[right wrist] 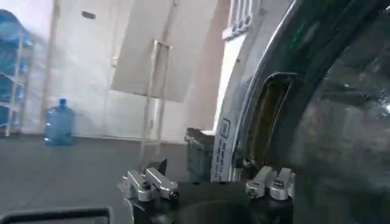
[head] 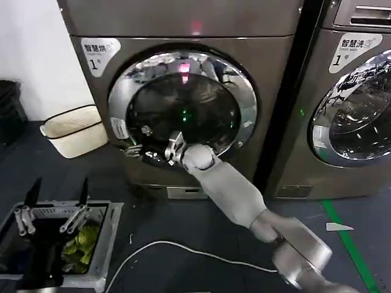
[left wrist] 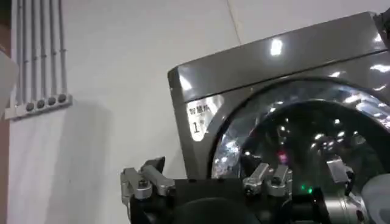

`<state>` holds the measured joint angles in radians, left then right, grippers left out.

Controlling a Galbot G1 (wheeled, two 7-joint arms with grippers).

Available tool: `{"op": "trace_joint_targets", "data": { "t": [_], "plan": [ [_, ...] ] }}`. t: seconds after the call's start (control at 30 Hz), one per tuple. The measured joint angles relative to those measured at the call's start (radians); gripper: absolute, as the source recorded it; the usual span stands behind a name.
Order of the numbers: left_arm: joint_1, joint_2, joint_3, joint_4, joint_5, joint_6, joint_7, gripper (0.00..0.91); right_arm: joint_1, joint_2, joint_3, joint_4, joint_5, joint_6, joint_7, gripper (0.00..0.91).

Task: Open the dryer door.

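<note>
From the head view the right arm reaches across the dark floor (head: 201, 226) to the dryer door (head: 183, 107), the round chrome-ringed porthole in the front of the machine marked 1, and the right pincer (head: 160, 151) sits at the door's lower left rim; whether its fingers are apart or closed on anything cannot be told there. The right wrist view adds what the head view lacks: the chrome ring (right wrist: 262, 109) seen edge-on and very close, with a recessed pocket (right wrist: 271, 119) in it and a label (right wrist: 222, 146) beside it, and beyond that a water bottle (right wrist: 60, 122) standing on the floor of the room. The left pincer (head: 55, 207) hangs low at the robot's left with its fingers apart, over a grey bin (head: 104, 244) holding something yellow-green. A cream laundry basket (head: 73, 129) stands by the white wall, a second machine (head: 348, 104) to the right, and a white cable (head: 183, 247) trails across the floor.
</note>
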<state>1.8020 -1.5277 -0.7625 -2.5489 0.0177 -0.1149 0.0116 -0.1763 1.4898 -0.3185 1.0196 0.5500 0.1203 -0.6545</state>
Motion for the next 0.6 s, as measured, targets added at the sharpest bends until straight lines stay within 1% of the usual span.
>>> {"op": "trace_joint_targets", "data": {
  "t": [0.1,0.27,0.37,0.6],
  "plan": [
    [-0.005,0.002,-0.010,0.006,-0.008,0.001,0.002,0.907,-0.016,-0.027,-0.012,0.039,0.032,-0.004,-0.026,0.907],
    [-0.034,0.020,-0.044,0.036,-0.039,0.011,0.010,0.907,-0.058,-0.100,-0.036,0.152,0.099,-0.031,-0.054,0.907],
    [-0.064,0.035,-0.068,0.067,-0.059,0.021,0.033,0.907,-0.076,-0.150,-0.052,0.228,0.150,-0.035,-0.086,0.907],
    [-0.144,0.073,-0.119,0.141,-0.121,0.051,0.089,0.907,-0.101,-0.279,-0.079,0.399,0.194,-0.044,-0.147,0.907]
  ]
}}
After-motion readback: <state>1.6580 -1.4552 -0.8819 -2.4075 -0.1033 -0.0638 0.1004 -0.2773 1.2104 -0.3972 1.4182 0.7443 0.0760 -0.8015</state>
